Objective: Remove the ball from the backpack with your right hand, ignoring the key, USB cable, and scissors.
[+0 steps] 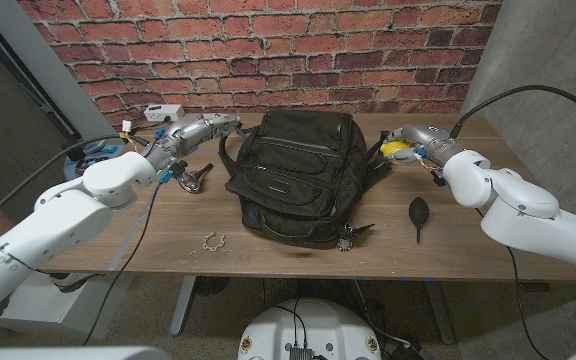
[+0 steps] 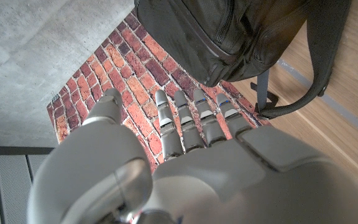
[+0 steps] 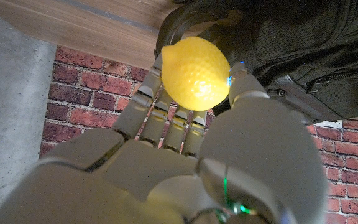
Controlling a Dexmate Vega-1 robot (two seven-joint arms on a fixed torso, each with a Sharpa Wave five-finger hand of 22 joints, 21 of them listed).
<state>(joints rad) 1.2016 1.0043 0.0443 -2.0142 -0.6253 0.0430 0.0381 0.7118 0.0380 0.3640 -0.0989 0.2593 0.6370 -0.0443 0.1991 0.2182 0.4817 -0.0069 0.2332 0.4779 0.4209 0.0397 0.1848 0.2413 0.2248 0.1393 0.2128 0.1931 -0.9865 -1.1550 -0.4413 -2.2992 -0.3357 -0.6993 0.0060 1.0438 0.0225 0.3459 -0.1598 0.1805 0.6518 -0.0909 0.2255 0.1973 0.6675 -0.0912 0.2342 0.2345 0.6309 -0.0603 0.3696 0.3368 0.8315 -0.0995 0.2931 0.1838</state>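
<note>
A yellow ball (image 3: 195,73), dimpled like a lemon, is sitting in the fingers (image 3: 146,102) of the right hand (image 1: 411,143), which is gripping it just beside the right edge of the black backpack (image 1: 293,175). The backpack is lying mid-tabletop (image 1: 448,250). The left hand (image 1: 196,131) is hovering by the backpack's left side, fingers extended and holding nothing. A black bulb (image 1: 419,213) is lying nearer the front edge.
</note>
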